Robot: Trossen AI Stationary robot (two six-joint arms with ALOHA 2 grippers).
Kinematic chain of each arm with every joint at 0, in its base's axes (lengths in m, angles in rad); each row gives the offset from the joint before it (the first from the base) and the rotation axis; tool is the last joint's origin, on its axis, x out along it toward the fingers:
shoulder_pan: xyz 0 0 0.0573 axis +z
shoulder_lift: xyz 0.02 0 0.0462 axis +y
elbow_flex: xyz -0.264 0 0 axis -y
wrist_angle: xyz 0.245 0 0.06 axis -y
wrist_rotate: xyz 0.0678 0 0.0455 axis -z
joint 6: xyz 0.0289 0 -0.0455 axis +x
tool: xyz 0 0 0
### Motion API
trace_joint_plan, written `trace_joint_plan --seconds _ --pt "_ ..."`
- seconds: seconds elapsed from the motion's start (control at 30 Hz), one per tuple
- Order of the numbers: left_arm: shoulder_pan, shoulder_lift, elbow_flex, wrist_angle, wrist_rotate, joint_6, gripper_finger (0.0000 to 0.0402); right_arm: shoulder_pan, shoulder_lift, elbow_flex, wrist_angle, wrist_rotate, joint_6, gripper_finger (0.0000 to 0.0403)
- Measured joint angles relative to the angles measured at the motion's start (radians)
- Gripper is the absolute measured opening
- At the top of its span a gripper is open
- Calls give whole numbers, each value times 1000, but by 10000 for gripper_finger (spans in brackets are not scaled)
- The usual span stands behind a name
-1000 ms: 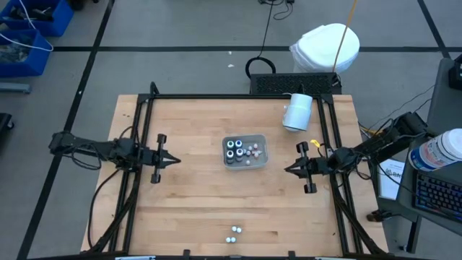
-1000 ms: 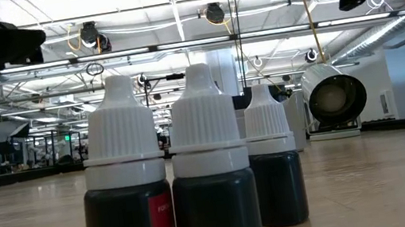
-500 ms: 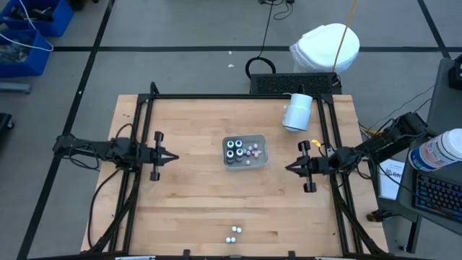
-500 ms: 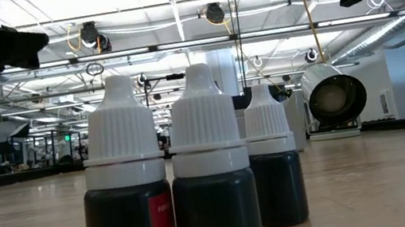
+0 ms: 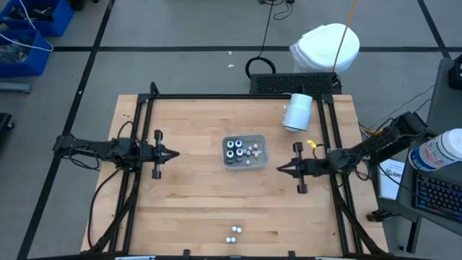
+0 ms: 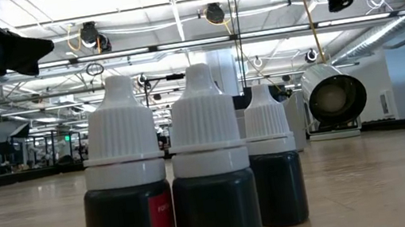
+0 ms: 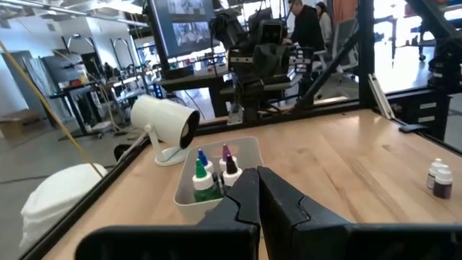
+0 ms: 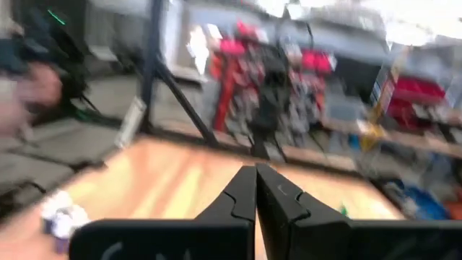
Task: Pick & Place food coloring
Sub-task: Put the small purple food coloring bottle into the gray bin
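Observation:
Three food coloring bottles (image 5: 232, 233) with dark bodies and white ribbed caps (image 6: 211, 168) stand upright on the wooden table near its front edge. More food coloring bottles (image 5: 235, 150) stand in a grey tray (image 5: 260, 160) at the table's middle; the left wrist view shows them (image 7: 214, 173) too. My left gripper (image 5: 175, 153) hovers shut and level, left of the tray, pointing at it (image 7: 258, 189). My right gripper (image 5: 280, 169) hovers shut to the right of the tray, its tips (image 8: 255, 189) pointing toward it. Neither gripper holds anything.
A large white cylinder (image 5: 297, 112) lies on the table at the far right, behind the tray. A black frame (image 5: 216, 97) runs along the table's far, left and right sides. Bare wood lies between the tray and the three front bottles.
My right gripper has moved toward the table's left, closer to the tray, staying shut. My left gripper has turned a little on the spot, its tip swinging slightly toward the far edge. The bottles and tray have not moved.

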Motion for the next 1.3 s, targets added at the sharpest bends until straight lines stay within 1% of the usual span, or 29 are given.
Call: trace_joint_plan --seconds 0.07,0.17,0.23,0.3,0.43,0.6,0.77,0.87,0.97,1.1,1.2,1.3 --pt "0 0 0 2 0 8 9 0 35 89 -152 42 29 0" --pt "0 0 0 3 0 43 23 3 95 277 -412 45 105 0" --pt "0 0 0 3 0 60 30 15 160 403 -576 46 160 0" --pt "0 0 0 3 0 75 34 42 245 524 -691 46 185 0" --pt "0 0 0 4 0 100 36 111 421 758 -850 43 211 0" --pt "0 0 0 5 0 80 37 179 650 1042 -981 45 269 0" --pt "0 0 0 5 0 54 37 217 879 1354 -1209 43 364 0" --pt "0 0 0 5 0 47 37 233 1000 1496 -1324 42 402 0" --pt "0 0 0 2 0 30 37 246 1098 1576 -1358 37 403 0" --pt "0 0 0 -8 1 21 37 258 1181 1603 -1357 32 381 11" --pt "0 0 0 -17 1 15 37 259 1209 1604 -1378 18 402 38" --pt "0 0 0 -25 1 -4 37 258 1217 1604 -1412 18 435 78"
